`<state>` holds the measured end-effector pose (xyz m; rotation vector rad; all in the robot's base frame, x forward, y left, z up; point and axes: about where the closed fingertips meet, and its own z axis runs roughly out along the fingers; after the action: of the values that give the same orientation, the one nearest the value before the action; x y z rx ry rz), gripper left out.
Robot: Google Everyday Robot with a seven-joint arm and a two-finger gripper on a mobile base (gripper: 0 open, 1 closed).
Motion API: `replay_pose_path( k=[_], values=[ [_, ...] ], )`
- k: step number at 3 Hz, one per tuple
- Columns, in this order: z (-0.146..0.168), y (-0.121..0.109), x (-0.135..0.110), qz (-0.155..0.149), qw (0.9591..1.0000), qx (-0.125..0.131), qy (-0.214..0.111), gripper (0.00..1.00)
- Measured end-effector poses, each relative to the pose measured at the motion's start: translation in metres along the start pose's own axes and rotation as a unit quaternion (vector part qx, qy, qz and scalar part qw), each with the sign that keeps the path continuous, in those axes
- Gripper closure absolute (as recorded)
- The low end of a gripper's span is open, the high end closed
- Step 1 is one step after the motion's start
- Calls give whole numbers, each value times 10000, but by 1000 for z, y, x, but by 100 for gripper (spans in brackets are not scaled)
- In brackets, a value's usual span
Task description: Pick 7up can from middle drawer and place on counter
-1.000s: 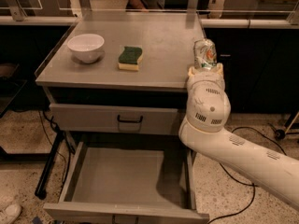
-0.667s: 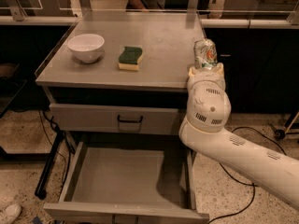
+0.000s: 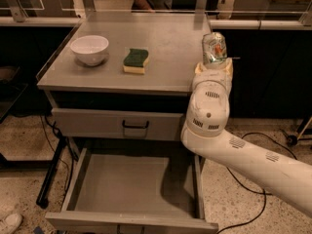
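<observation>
The dented silvery-green 7up can [image 3: 214, 49] stands upright at the right edge of the counter [image 3: 165, 38], level with its top. My gripper [image 3: 213, 68] is just below it, shut on the can's lower part, and the white arm runs down to the lower right. The middle drawer [image 3: 131, 184] is pulled out below, and its grey floor is bare. My wrist hides the can's base and the counter's edge there.
A white bowl [image 3: 89, 48] and a green-and-yellow sponge [image 3: 136, 61] sit on the counter's left half. The top drawer [image 3: 135, 125] is closed. Clear side guards line the counter. Cables lie on the floor to the right.
</observation>
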<state>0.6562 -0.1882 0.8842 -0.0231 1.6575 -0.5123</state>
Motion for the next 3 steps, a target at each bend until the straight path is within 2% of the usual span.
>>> replay_pose_path(
  k=[1, 2, 3],
  values=[
    [-2, 0, 3, 219, 9997, 76, 93, 100],
    [-3, -5, 8, 274, 9992, 184, 241, 100],
    [-5, -6, 15, 248, 9987, 399, 178, 100]
  ],
)
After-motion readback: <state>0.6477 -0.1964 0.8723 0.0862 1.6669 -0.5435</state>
